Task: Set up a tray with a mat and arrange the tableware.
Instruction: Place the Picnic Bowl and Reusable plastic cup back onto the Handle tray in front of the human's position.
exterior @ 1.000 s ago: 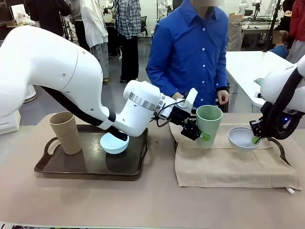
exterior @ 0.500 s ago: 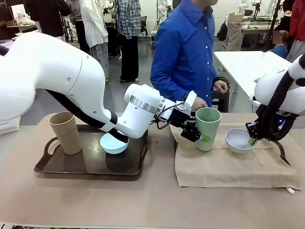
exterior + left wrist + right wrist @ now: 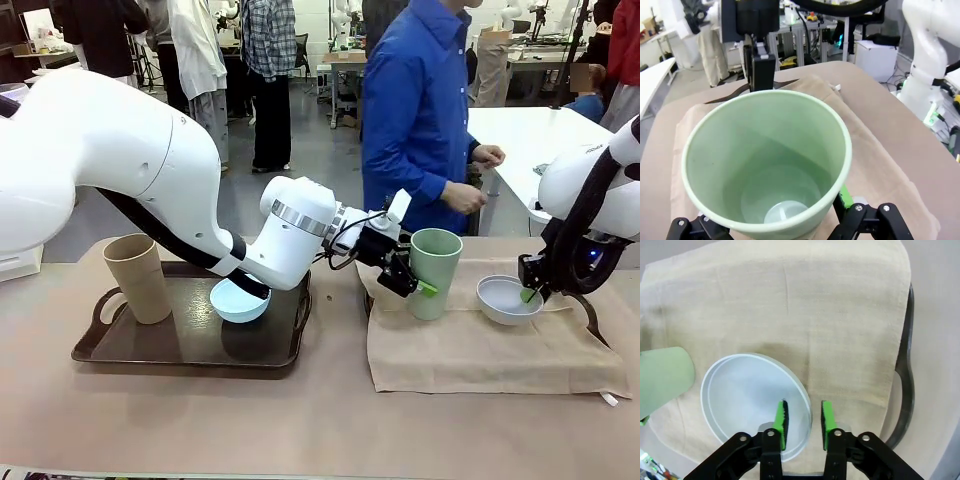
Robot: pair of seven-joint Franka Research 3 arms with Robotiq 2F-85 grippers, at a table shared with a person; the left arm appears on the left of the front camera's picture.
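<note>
The left gripper [image 3: 420, 283] straddles the sage green tumbler [image 3: 436, 265], upright on the beige mat [image 3: 480, 350]; its jaws are wide, but I cannot tell whether the pads press. The right gripper [image 3: 803, 420], narrowly parted, brackets the rim of the pale grey-white bowl [image 3: 745, 390] on the same mat, unclamped.

Mat's [image 3: 480, 355] near half lies bare; sage green tumbler [image 3: 434, 272] blocks its far left corner, pale grey-white bowl [image 3: 505, 300] its far right.
</note>
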